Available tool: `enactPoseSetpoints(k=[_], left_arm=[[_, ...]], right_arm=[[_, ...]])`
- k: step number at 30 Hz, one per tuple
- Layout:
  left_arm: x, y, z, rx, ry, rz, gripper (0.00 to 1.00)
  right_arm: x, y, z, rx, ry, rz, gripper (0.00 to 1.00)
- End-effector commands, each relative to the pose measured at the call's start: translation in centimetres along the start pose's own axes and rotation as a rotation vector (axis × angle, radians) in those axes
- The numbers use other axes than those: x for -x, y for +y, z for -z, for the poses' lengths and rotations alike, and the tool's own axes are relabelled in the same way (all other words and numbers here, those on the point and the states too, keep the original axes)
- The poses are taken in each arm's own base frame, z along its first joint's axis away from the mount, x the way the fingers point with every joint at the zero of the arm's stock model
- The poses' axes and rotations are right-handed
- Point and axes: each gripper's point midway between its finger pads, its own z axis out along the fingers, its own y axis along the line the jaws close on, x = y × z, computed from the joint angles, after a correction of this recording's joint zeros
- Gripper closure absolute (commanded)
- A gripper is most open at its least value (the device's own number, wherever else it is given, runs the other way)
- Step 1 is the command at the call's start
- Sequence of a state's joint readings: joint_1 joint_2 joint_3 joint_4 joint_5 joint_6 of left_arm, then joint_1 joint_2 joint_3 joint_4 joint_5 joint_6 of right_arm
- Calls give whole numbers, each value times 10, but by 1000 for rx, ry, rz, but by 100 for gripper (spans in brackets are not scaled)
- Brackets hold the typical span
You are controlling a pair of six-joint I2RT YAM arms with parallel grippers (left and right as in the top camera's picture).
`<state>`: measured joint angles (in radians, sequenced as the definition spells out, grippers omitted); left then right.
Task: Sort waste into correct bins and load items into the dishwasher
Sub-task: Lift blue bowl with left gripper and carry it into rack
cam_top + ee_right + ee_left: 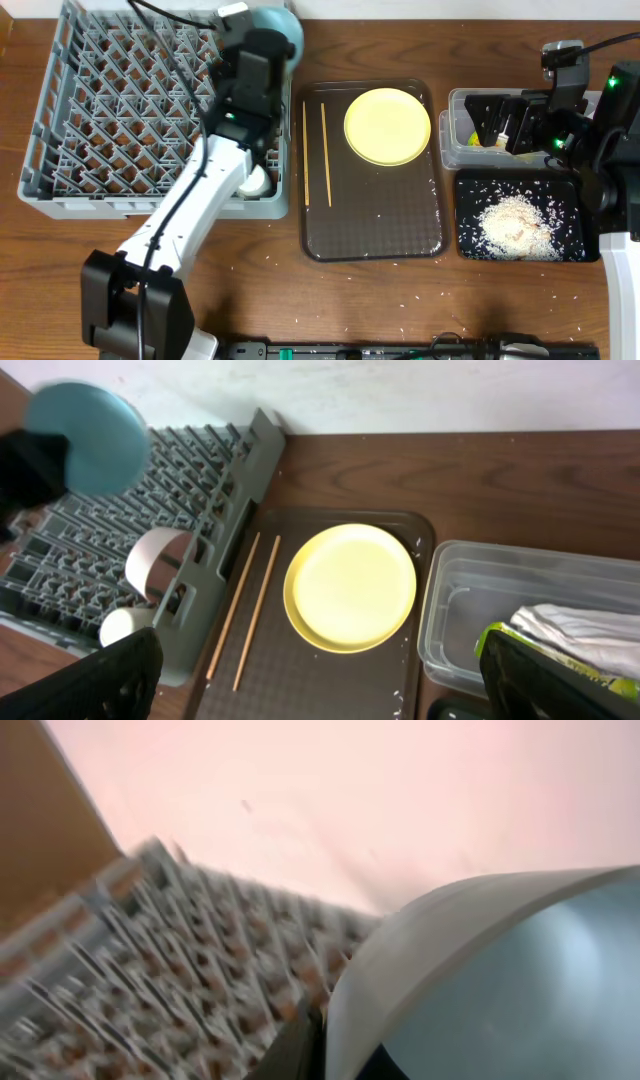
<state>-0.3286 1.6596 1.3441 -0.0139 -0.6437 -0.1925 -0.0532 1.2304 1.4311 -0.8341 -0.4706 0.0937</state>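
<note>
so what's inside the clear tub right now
A white wrapper and a packet with a green edge lie in the tub; its end nearest the plate looks bare. The right tool's finger covers the near corner, so anything there is hidden.

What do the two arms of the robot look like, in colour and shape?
Each arm has a long white link and black joints. The left arm carries a black cable along it and a boxy black wrist. The right arm shows small green lights. Its fingers are black.

The plate is yellow, bowl light blue, rack grey, tray dark brown, rice white.
</note>
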Motion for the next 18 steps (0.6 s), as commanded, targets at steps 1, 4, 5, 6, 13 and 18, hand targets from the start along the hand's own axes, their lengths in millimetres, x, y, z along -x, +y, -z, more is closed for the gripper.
enactPoseSetpoints(k=[1, 4, 5, 6, 13, 18], left_arm=[[17, 29, -16, 122, -64, -135, 93], [25, 31, -35, 148, -125, -188, 92], [26, 30, -39, 152, -140, -209, 93], [26, 28, -42, 155, -150, -230, 93], [16, 18, -70, 239, -221, -411, 93], [-3, 8, -89, 255, -249, -474, 93]], right_arm=[[3, -1, 2, -6, -8, 13, 1], [3, -1, 2, -6, -8, 13, 1], [3, -1, 2, -6, -8, 13, 1], [3, -1, 2, -6, -8, 14, 1], [3, -1, 2, -6, -8, 13, 1], [3, -1, 2, -6, -8, 13, 1]])
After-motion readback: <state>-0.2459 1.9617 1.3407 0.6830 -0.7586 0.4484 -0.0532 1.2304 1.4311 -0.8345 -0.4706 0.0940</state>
